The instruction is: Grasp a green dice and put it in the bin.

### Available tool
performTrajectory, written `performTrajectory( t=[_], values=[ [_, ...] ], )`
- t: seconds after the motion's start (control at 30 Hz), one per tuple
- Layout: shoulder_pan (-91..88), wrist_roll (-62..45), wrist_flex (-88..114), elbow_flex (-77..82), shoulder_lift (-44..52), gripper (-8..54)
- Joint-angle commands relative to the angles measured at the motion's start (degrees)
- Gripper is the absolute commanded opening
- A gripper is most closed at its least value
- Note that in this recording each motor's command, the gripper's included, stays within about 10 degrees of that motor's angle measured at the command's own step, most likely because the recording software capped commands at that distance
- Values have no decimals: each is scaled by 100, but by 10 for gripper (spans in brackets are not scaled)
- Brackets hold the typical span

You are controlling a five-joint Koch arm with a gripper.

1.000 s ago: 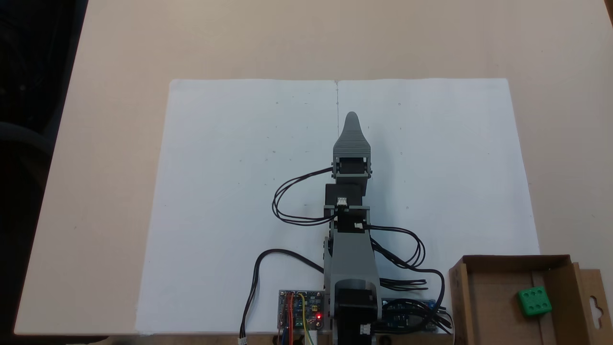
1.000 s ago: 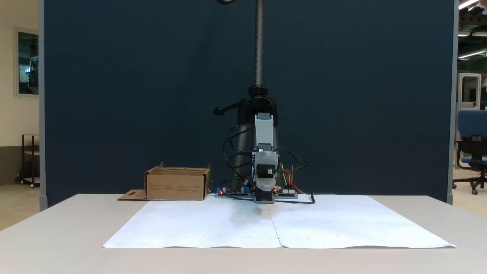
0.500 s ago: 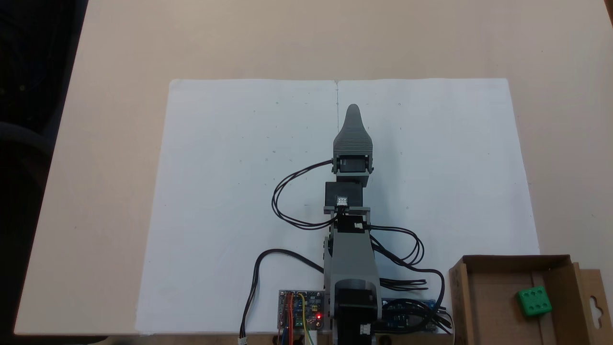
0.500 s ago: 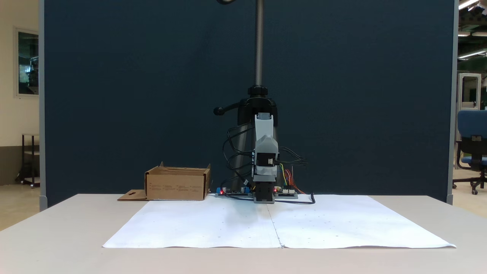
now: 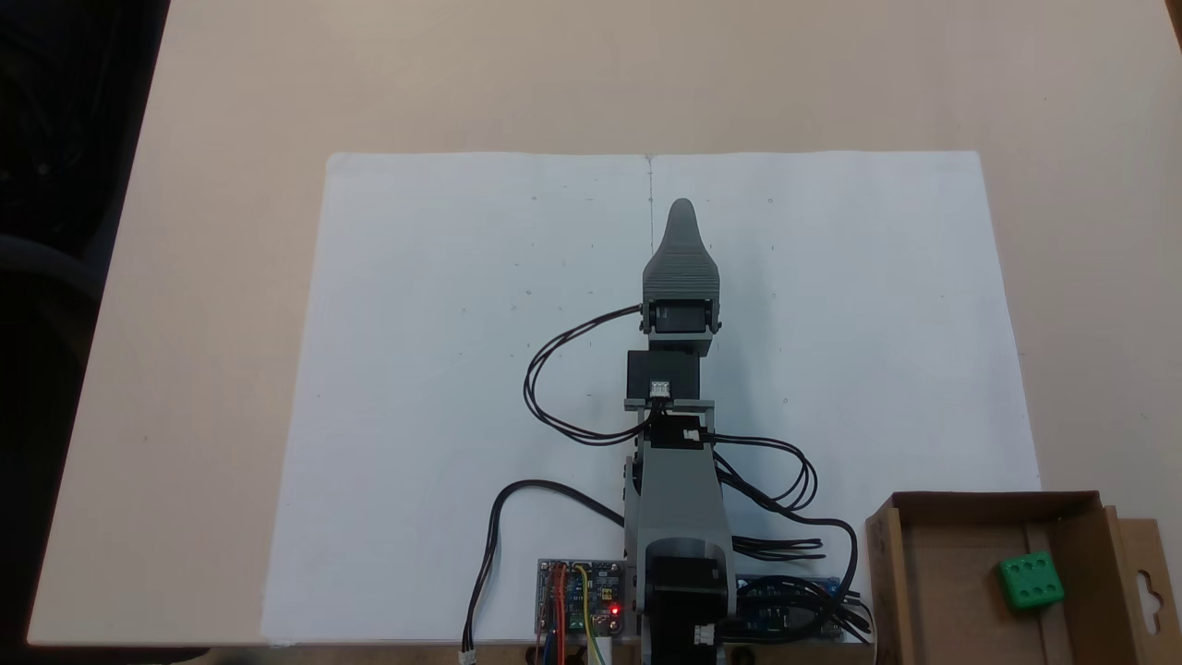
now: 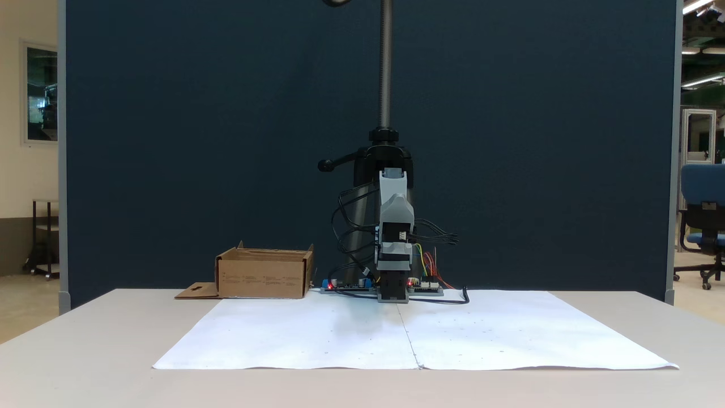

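The green dice (image 5: pixel 1029 580) lies inside the bin (image 5: pixel 988 504), a brown cardboard box at the lower right corner seen from above. From the front the bin (image 6: pixel 263 275) stands left of the arm's base, and its wall hides the dice. My grey gripper (image 5: pixel 681 209) points away from the base over the middle of the white paper, far from the bin and with nothing visibly in it. Its jaws lie one over the other, so a single tip shows. From the front the gripper (image 6: pixel 395 203) faces the camera, raised above the table.
Two white paper sheets (image 5: pixel 462 369) cover the middle of the tan table (image 5: pixel 231 111). Circuit boards (image 5: pixel 580 610) and black cables (image 5: pixel 554 388) sit around the arm's base. The bin's flap (image 5: pixel 1145 577) with a hang slot lies flat beside it. A dark partition (image 6: pixel 198 141) stands behind.
The gripper has lifted and reached slightly further out from the base along the paper's centre seam. The dice and bin have not moved.
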Motion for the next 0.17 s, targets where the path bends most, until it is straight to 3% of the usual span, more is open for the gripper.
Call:
performTrajectory(
  t=[0.0, 0.13],
  values=[
    [-26, -343, -729, 422, 624, 447],
    [-18, -343, -729, 422, 624, 447]
  ],
)
